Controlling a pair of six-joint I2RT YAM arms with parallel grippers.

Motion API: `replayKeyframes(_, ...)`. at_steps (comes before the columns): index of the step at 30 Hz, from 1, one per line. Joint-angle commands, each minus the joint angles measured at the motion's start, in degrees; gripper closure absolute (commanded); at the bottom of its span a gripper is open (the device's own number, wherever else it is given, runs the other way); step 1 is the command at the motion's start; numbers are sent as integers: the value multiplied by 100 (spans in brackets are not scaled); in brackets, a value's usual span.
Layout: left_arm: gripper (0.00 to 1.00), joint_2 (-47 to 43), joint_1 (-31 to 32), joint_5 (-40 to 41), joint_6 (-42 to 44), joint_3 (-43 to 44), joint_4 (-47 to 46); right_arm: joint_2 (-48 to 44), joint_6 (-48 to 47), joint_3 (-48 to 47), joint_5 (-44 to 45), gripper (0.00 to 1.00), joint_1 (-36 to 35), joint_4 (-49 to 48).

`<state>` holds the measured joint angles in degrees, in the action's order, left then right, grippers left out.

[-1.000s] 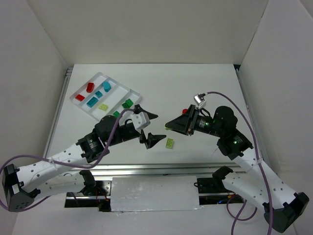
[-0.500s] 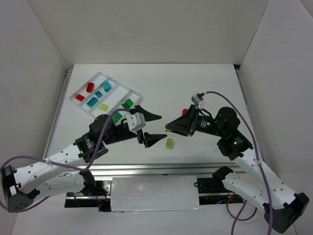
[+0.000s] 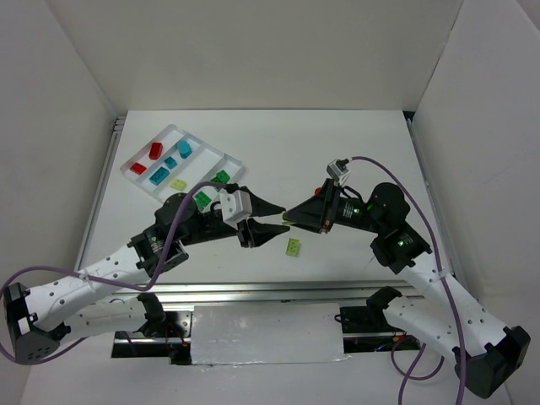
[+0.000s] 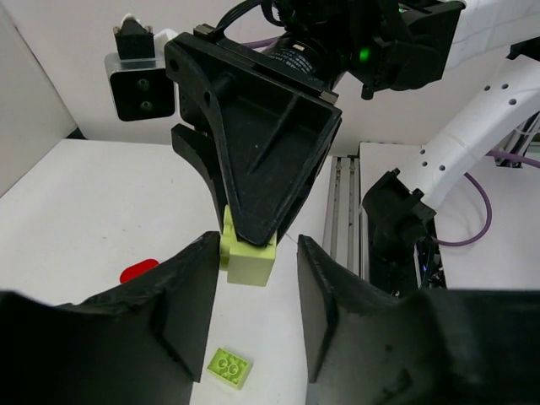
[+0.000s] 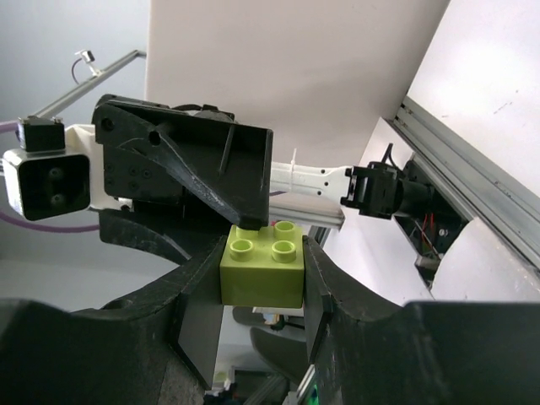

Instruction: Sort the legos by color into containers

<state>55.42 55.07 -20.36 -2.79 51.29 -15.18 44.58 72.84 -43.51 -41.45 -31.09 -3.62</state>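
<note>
Pale lime studded brick (image 5: pixel 261 277) clamped in right gripper (image 5: pixel 263 253); left gripper (image 4: pixel 257 291) jaws apart, flanking it. White surface (image 3: pixel 337 152) w/ white walls (image 3: pixel 253 51).

We read this as a robotics lab test cell: a white table (image 3: pixel 337 143) walled by plain white panels (image 3: pixel 253 51) at nine, twelve and three o'clock, two robot arms (image 3: pixel 97 274) mounted by an aluminium rail (image 3: pixel 270 293) at six (purple cables (image 3: pixel 381 161) looping off both).
</note>
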Motion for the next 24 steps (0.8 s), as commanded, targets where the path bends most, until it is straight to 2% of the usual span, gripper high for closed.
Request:
replayKeyframes(1, 48, 127, 30, -205, 15, 373, -240, 77, 116, 26, -188, 100, -11, -455)
replayKeyframes(2, 53, 153, 30, -214, 24, 399, -170, 77, 125, 26, -188, 100, -2, -490)
replayKeyframes(4, 57, 215, 30, -240, 24, 461, -117, 104, 151, 53, -197, 100, -20, -526)
replayKeyframes(11, 58, 312, 30, -258, 41, 514, 24, 104, 125, 0, -179, 100, -29, -561)
replayKeyframes(12, 54, 312, 30, -241, 50, 523, 50, 95, 125, 0, -179, 100, -29, -552)
replayKeyframes(13, 42, 320, 30, -223, 50, 531, 120, 86, 117, -9, -153, 100, -29, -552)
replayKeyframes(14, 37, 320, 30, -214, 59, 531, 138, 78, 125, -9, -144, 100, -29, -544)
replayKeyframes(18, 31, 320, 30, -232, 68, 540, 217, 42, 73, -96, -91, 100, -29, -500)
replayKeyframes(19, 26, 329, 30, -232, 68, 549, 252, 42, 64, -105, -91, 100, -29, -491)
replayKeyframes(20, 26, 338, 30, -232, 85, 558, 270, 42, 55, -123, -74, 100, -20, -482)
replayKeyframes(24, 47, 294, 30, -179, 94, 558, 305, 51, 46, -123, -82, 100, -29, -473)
